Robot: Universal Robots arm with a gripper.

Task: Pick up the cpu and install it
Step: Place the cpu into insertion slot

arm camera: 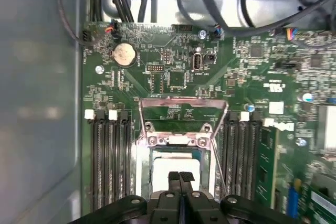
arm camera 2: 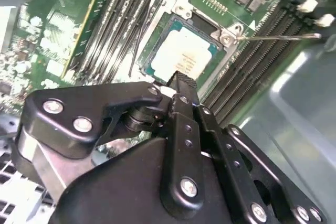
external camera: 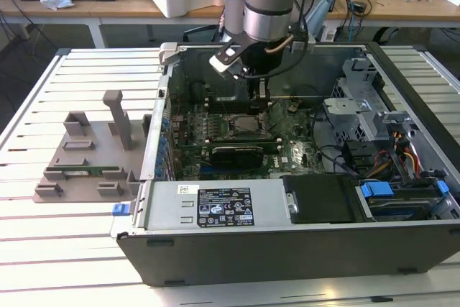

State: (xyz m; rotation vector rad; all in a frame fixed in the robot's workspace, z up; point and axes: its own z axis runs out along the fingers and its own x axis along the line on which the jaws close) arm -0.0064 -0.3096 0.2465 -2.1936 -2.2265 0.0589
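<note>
Inside the open computer case [external camera: 302,249], the gripper [arm camera: 181,176] hangs right above the socket [arm camera 2: 156,34], its jaws closed together with nothing between them. In the second wrist view the cpu [arm camera 2: 184,56] lies flat in the socket, just under the fingertips, while the retention frame [arm camera: 181,103] stands open. I judge that any contact must be straight down and gentle, never sideways, because socket contacts bend easily.

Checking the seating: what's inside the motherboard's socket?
The cpu lies flat inside the socket, silvery top plate facing up. The shut claw hangs over it and covers one edge. Whatever lies beneath the cpu is hidden.
</note>
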